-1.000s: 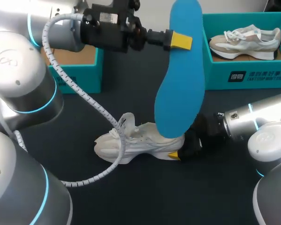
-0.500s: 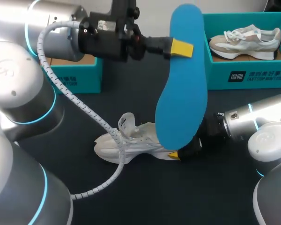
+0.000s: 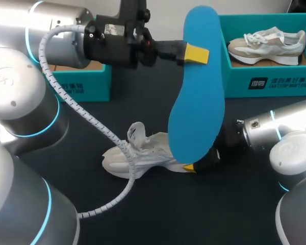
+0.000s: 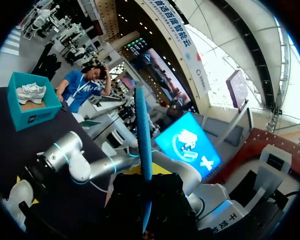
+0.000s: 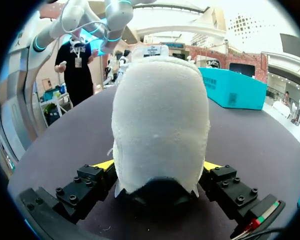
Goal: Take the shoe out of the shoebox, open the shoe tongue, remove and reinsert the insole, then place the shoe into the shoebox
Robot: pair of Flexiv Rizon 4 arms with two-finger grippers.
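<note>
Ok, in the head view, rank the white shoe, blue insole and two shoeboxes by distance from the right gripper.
1. white shoe, heel in the right gripper
2. blue insole, hanging over it
3. right shoebox, behind it
4. left shoebox, back left

Blue insole (image 3: 196,102), white shoe (image 3: 143,155), teal shoebox (image 3: 234,76), yellow-tipped fingers (image 3: 197,53), black table (image 3: 194,214)

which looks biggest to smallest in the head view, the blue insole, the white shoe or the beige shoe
1. blue insole, clearly largest, though raised nearer the camera
2. white shoe, heel hidden behind the insole
3. beige shoe, clearly smaller than the white shoe
</note>
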